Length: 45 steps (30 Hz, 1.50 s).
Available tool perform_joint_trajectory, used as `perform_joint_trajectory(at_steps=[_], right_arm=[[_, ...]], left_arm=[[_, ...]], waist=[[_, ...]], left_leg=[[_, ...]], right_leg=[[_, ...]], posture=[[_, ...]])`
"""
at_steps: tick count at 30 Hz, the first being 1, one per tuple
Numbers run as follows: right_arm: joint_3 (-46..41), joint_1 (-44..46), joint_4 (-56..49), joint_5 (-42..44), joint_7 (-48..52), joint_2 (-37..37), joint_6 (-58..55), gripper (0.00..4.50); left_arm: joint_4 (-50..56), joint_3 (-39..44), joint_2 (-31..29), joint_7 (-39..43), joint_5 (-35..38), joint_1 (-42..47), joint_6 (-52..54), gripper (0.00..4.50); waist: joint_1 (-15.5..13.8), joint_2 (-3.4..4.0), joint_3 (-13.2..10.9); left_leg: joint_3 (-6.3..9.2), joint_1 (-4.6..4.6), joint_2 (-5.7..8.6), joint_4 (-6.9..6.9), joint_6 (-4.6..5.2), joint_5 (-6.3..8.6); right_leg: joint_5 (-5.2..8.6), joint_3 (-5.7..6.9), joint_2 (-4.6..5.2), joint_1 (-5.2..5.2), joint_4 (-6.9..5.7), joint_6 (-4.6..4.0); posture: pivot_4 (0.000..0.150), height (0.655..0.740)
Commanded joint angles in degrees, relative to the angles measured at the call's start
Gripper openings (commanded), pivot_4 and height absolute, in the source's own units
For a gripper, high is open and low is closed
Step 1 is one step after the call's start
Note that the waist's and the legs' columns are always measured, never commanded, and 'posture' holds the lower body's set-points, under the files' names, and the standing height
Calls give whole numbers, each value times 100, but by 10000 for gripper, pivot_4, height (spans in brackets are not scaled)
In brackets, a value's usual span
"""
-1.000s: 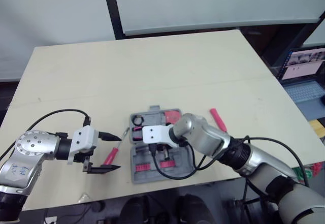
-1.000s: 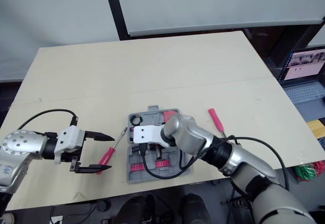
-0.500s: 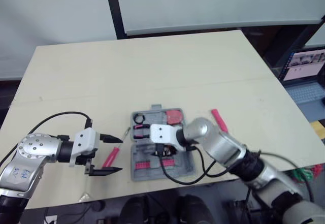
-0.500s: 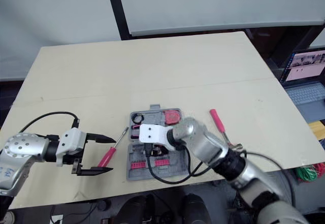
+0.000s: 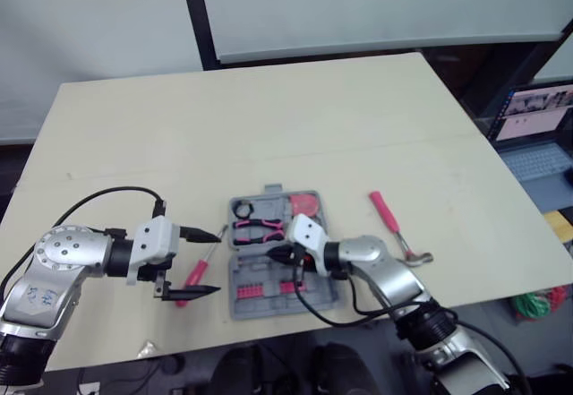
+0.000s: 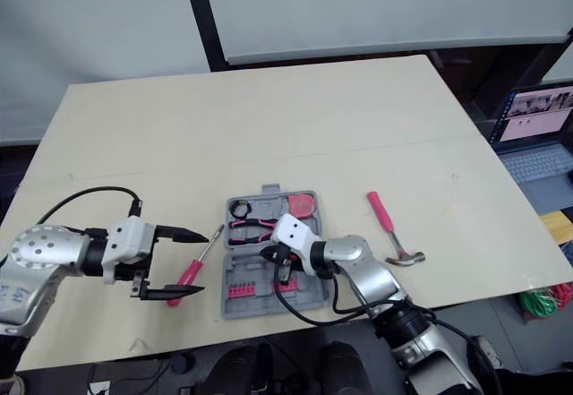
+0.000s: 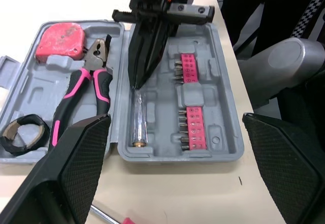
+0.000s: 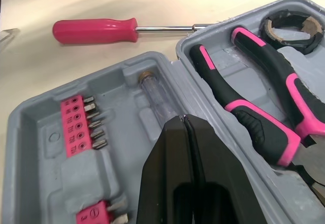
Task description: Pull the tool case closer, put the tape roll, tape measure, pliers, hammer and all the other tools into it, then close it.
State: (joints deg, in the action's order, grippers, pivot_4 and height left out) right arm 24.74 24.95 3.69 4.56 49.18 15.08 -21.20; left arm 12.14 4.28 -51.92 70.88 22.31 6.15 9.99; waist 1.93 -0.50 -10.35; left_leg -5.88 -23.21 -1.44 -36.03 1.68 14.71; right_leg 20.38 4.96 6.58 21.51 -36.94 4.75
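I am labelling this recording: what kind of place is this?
Probably a lab or office workroom: a plain table, an open laptop beside it, and a tool case laid out.

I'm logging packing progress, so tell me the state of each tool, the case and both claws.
Tool case: open.
Pliers: in case.
Tape measure: in case.
Tape roll: in case.
Screwdriver: loose, outside case.
Hammer: loose, outside case.
Left claw: open.
Right claw: shut, empty.
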Motion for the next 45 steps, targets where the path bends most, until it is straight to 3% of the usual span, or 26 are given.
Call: perform_joint_trajectory(at_steps=[1,19,24,30,33,36,40,45], right_arm=[[-61,64,-58,36,-36,-93,119,653],[487,-100,770,-800,-331,79,-838,653],[350,-379,671,-553,-313,47,-1113,653],[-508,-712,59,205,-334,-346,702,653],[-1084,-568,-670,865,-354,-502,420,653],[-1727,-704,-1717,1479,-159,182,-438,653],[-2648,-1187,-2452,2109,74,1361,-1288,13779],[-4303,-2294,-2253,2247,750,3049,-1208,40090]], left_arm=[[-46,-6,18,33,29,64,-18,45000],[-229,-78,36,81,-27,223,-167,45000],[-269,-137,66,97,-49,283,-197,45000],[-355,-189,113,84,-57,426,-241,45000],[-282,-18,282,-196,57,322,-123,45000],[-5,361,414,-578,297,-101,182,45000],[212,914,443,-891,505,-772,511,45000],[-13,2154,568,-1283,693,-1939,840,45000]], waist=[[-2,0,0],[-6,-2,14],[-24,-1,59],[-22,-1,55],[18,8,47],[25,13,42],[-43,4,43],[-49,11,29]], left_leg=[[0,0,0,0,0,0],[0,14,0,-1,0,1],[2,30,-2,0,-5,5],[3,46,0,4,-30,37],[-3,19,-1,-1,-7,18],[-6,4,-4,1,-9,9],[-2,3,-5,2,1,25],[-3,2,-4,1,14,29]], right_leg=[[0,0,0,0,0,0],[0,-4,1,-10,-3,0],[1,-5,2,-25,-3,-2],[1,-5,4,-48,15,-2],[0,-9,2,-19,8,0],[0,-12,-1,1,-1,0],[0,-9,-1,-6,14,0],[-2,-9,3,-17,45,3]], posture=[[1500,7278],[1500,7278],[1500,7278],[1500,7278],[1500,7278],[1500,7278],[1500,7278],[1500,7278]])
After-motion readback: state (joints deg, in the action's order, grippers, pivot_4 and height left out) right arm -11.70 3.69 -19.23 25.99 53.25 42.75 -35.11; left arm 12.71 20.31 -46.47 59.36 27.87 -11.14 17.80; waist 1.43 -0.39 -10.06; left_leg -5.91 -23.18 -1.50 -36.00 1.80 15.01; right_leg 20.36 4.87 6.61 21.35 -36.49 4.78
